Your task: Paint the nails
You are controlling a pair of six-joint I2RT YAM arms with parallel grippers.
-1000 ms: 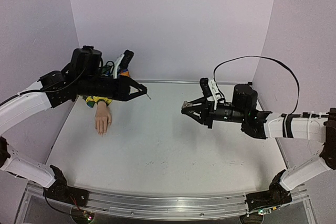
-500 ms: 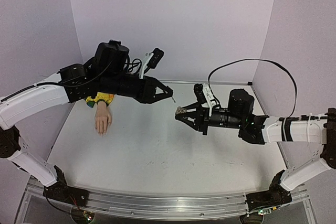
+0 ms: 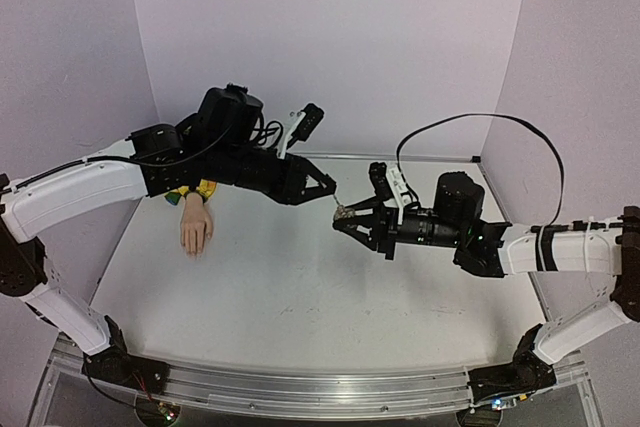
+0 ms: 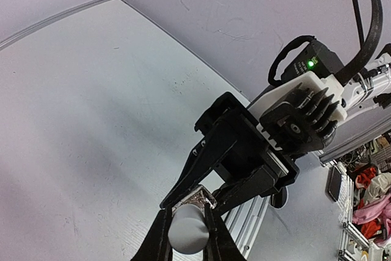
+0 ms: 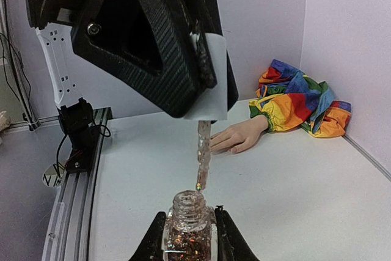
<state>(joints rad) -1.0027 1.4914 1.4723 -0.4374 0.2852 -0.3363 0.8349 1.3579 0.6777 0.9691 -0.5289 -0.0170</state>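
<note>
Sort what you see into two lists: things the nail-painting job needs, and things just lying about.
Needed: mannequin hand, polish bottle, brush.
Lying about: rainbow sleeve, metal rail at the table's near edge.

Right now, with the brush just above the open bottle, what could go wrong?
The brush tip hovers by the narrow bottle neck; a slight miss could smear the rim or nudge the bottle in the right fingers. The mannequin hand lies far off on the table, so a loaded brush may drip on the way.
</note>
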